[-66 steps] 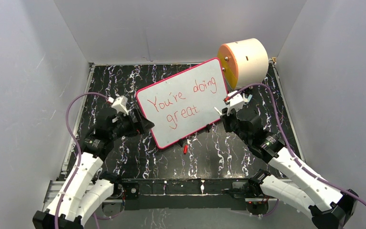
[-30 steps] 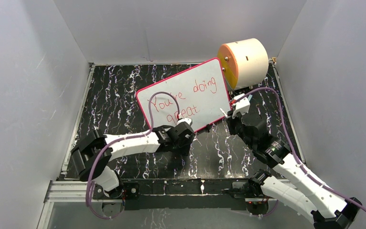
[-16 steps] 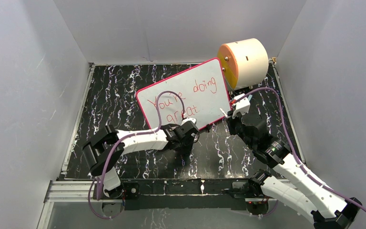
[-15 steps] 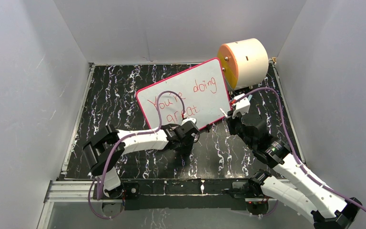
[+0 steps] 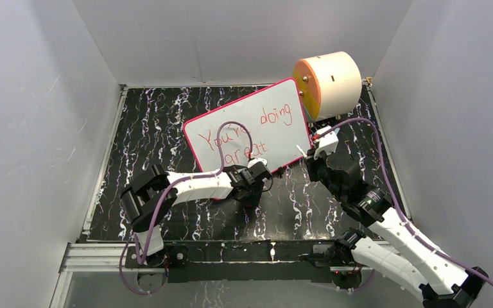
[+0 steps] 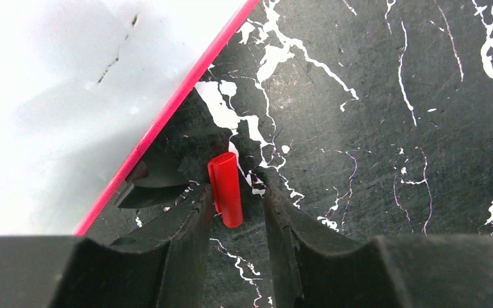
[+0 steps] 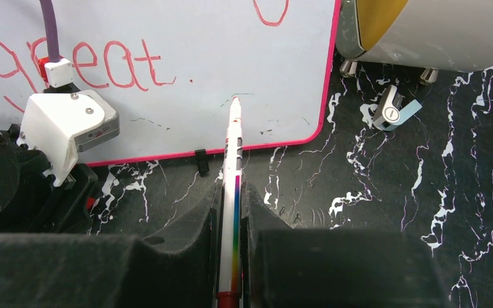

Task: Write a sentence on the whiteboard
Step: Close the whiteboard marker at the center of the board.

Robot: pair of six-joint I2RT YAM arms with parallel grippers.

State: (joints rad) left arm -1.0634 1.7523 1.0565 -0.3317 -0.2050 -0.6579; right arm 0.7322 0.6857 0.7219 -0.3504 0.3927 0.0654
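Left gripper swung from whiteboard left edge to red cap, jaws apart astride it. Right gripper clamps marker. Sentence looks finished; capping likely next.

Seen from overhead, the black white-veined tabletop is lying open from 9 to 11 o'clock, giving a gripper wide passage beside the glossy white, pink-framed whiteboard. The board is filling the centre. At 1 o'clock a cream cylinder with an orange face is crowding the board's far corner. The left arm's purple cable is arching over the board's near half. At 6 o'clock the left gripper is straddling a small red plastic cap, leaving a sliver of room on one side. At 4 o'clock the right gripper, clamping a slim white marker pen, is blocking the board's near right corner.
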